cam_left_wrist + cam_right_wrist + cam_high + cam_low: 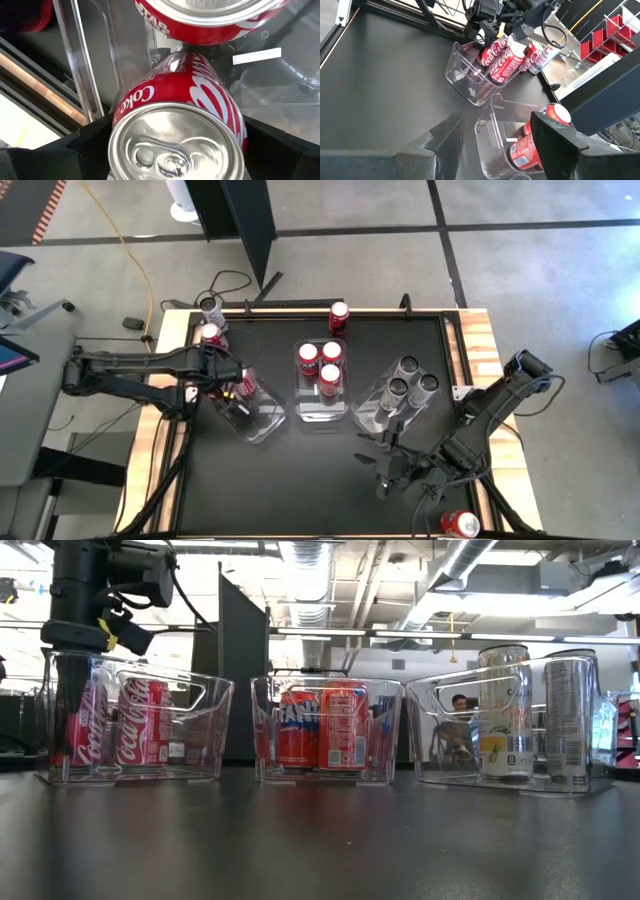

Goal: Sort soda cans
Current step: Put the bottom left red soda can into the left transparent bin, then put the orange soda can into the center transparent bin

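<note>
My left gripper points down into the left clear bin, open. Its fingers stand on either side of the top of a red Coke can. That can stands upright on the bin floor beside a second red can. The middle bin holds three red cans and the right bin three silver cans, all upright. My right gripper hangs open and empty over the table's near side, in front of the right bin.
Loose cans stand around the bins. A red one is at the far edge. A silver one and a red one are at the far-left corner. A red one stands at the near right. Bare black table lies in front of the bins.
</note>
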{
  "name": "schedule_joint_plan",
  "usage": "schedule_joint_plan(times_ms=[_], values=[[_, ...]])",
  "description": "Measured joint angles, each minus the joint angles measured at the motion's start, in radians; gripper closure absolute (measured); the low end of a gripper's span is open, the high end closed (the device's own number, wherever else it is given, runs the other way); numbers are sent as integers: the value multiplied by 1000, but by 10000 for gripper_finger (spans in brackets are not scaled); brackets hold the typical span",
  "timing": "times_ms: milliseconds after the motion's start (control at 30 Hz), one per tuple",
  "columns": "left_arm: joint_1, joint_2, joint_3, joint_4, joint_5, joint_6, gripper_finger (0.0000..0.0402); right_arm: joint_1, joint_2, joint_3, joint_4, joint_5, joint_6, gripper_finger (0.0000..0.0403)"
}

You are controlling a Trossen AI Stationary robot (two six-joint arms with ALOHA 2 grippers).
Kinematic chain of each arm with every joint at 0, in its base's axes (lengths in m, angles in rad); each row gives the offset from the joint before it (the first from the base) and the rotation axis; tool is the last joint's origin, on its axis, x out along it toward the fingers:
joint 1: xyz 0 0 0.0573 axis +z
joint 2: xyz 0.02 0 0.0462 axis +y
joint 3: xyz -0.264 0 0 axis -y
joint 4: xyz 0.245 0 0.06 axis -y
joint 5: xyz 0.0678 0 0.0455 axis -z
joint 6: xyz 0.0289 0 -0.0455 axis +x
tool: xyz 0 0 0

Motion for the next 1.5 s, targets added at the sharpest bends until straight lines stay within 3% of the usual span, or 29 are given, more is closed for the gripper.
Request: schedule_joint_plan(times_ms=[300, 633, 900, 1067, 1233, 1500], values=[[-27, -4, 131, -73, -20, 17, 46, 0, 0, 0, -3, -4, 20, 159], [-55, -5, 369, -219, -133, -17, 46, 0, 0, 0, -6, -5, 26, 159], [-55, -27, 476, -57, -334, 4, 46, -3, 0, 0, -2, -5, 26, 159], [-55, -37, 476, 132, -376, 110, 46, -21, 0, 1, 1, -13, 77, 159], [-55, -36, 476, 304, -376, 237, 46, -62, -2, 19, -55, -190, 196, 159], [-97, -27, 476, 481, -376, 371, 46, -114, -3, 144, -430, -594, 548, 159]])
